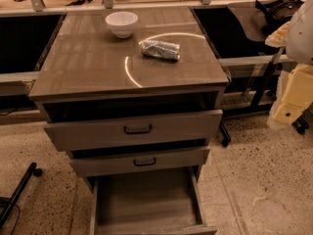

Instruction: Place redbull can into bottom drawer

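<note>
The redbull can (161, 50) lies on its side on the cabinet top (88, 67), right of centre, silver with darker bluish patches. The bottom drawer (146, 199) is pulled out and open; its plain wooden inside shows nothing in it. My arm hangs at the right edge of the camera view, white above and cream below. My gripper (286, 112) is at its lower end, right of the cabinet, higher than the top drawer and far from the can. It holds nothing that I can see.
A white bowl (122, 23) stands at the back of the cabinet top, left of the can. The two upper drawers (137, 129) with dark handles are slightly ajar. A chair wheel (225, 141) sits by the cabinet's right side. A black bar (17, 192) lies on the floor at the left.
</note>
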{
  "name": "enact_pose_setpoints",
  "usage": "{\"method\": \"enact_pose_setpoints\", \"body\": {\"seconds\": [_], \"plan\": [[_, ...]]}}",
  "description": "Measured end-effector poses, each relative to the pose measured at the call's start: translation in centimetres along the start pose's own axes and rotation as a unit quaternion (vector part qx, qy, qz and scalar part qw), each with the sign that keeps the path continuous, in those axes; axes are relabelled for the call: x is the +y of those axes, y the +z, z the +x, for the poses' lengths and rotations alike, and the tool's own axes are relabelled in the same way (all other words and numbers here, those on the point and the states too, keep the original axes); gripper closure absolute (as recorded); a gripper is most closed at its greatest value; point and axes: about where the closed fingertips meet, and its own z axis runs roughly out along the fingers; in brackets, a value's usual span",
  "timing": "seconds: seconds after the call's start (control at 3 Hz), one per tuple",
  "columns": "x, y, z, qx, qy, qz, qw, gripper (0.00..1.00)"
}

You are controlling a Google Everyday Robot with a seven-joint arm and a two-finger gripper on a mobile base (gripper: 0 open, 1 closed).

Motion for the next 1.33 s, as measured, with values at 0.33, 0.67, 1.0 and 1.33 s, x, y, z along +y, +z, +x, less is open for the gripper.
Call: {"method": "enact_pose_setpoints", "body": {"seconds": [0.33,0.67,1.0,1.33], "plan": [[-0.2,0.0,-0.2,0.001,0.000,0.005,1.0000,0.00],[-2.7,2.3,-3.1,-0.042,0.002,0.001,0.9991,0.00],[-4.7,4.3,-5.8,-0.080,0.006,-0.012,0.9967,0.00],[-4.9,4.4,-5.9,-0.082,0.006,-0.012,0.9966,0.00]]}}
